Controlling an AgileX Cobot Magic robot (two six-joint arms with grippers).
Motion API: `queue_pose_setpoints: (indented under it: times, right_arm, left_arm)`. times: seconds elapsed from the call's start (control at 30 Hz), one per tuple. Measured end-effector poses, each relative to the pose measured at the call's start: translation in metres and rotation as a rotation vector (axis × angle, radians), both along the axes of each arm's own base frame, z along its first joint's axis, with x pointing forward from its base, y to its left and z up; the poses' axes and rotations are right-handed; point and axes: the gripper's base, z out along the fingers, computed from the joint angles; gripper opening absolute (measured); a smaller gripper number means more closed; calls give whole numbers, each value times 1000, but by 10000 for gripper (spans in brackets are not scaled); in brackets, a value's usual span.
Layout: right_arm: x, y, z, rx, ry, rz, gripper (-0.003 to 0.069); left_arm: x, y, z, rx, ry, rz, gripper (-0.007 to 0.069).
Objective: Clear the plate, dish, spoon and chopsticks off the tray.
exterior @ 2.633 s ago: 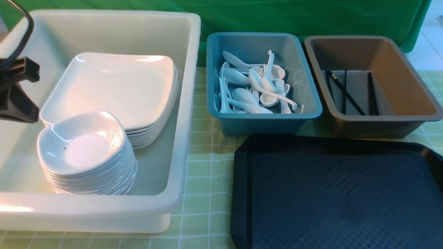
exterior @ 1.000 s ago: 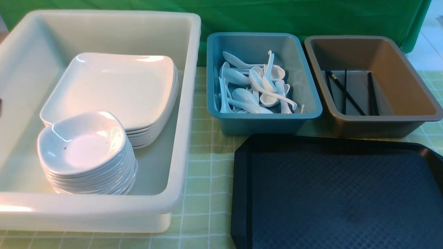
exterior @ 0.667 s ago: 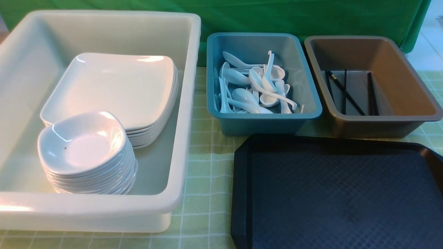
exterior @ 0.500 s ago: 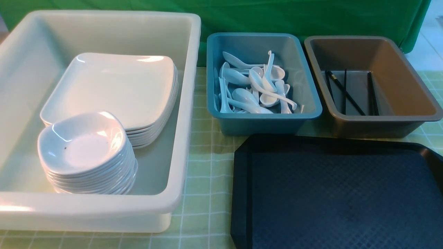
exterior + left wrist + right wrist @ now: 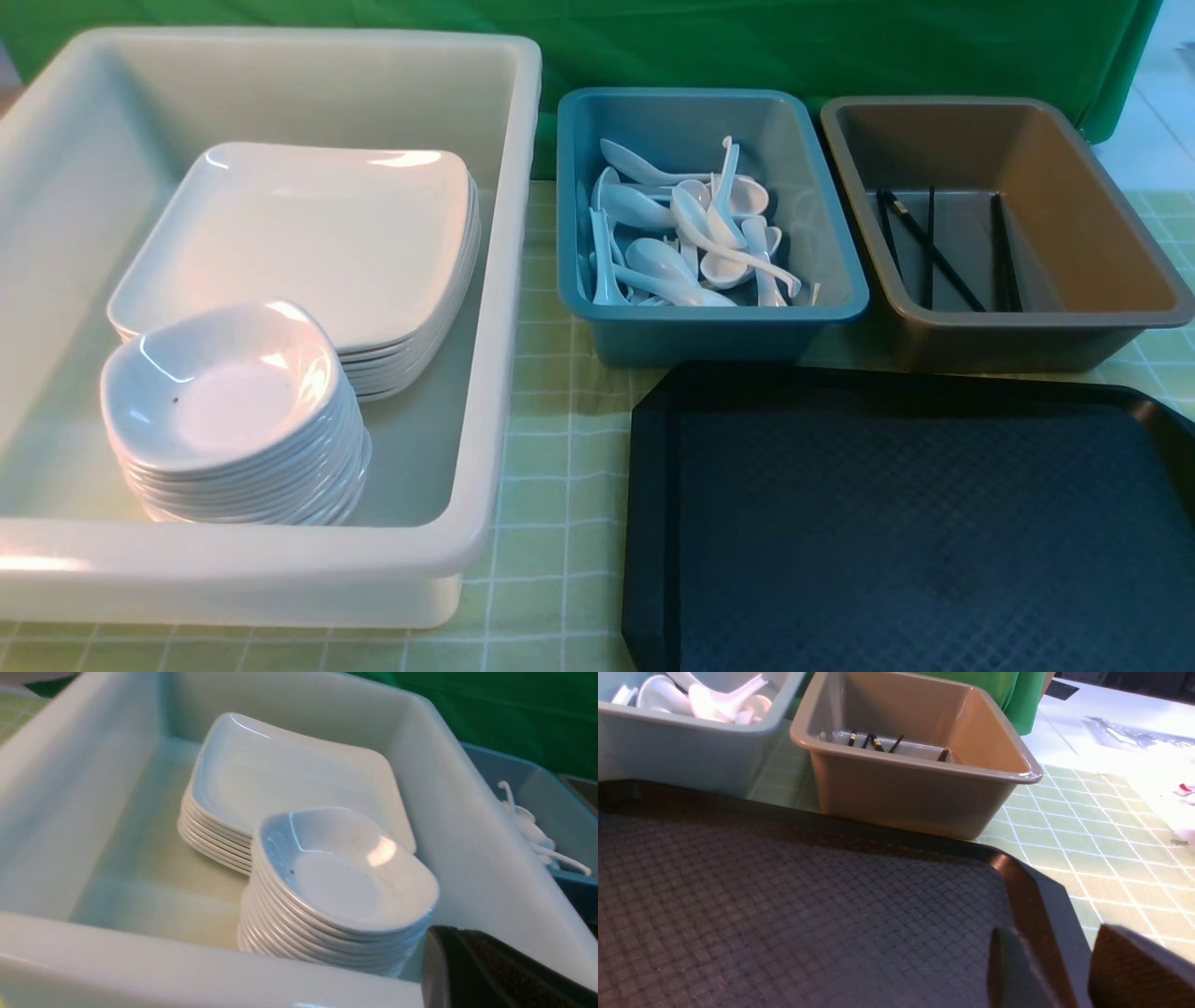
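Front view no longer shows the left gripper (image 5: 472, 970), pressed together, beside the white tub (image 5: 509, 280); the tray (image 5: 653, 523) looks cleared, the right gripper (image 5: 1057, 970) parted.

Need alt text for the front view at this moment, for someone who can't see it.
A bare black tray lies at the near right on a green checked cloth. Behind it, a teal bin holds white spoons and a brown bin holds black chopsticks; a white tub at left holds stacked plates and small dishes.

- A green cloth backdrop (image 5: 840, 47) is hanging behind the table.
- A pale green checked tablecloth (image 5: 551, 467) is covering the table.
- Bright light is washing out the floor (image 5: 1111, 728) at the right.
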Motion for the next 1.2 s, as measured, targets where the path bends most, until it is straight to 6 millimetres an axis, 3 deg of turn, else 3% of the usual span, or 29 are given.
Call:
queue_pose_setpoints:
  times: [0.27, 0.7, 1.2]
  right_arm:
    - [0, 0, 0, 0, 0, 0, 239]
    - [0, 0, 0, 0, 0, 0, 241]
    - [0, 0, 0, 0, 0, -1, 241]
  left_arm:
    - [10, 9, -14, 23, -97, 73, -2]
    - [12, 13, -97, 80, -9, 100, -1]
    - [12, 9, -99, 124, -6, 5, -1]
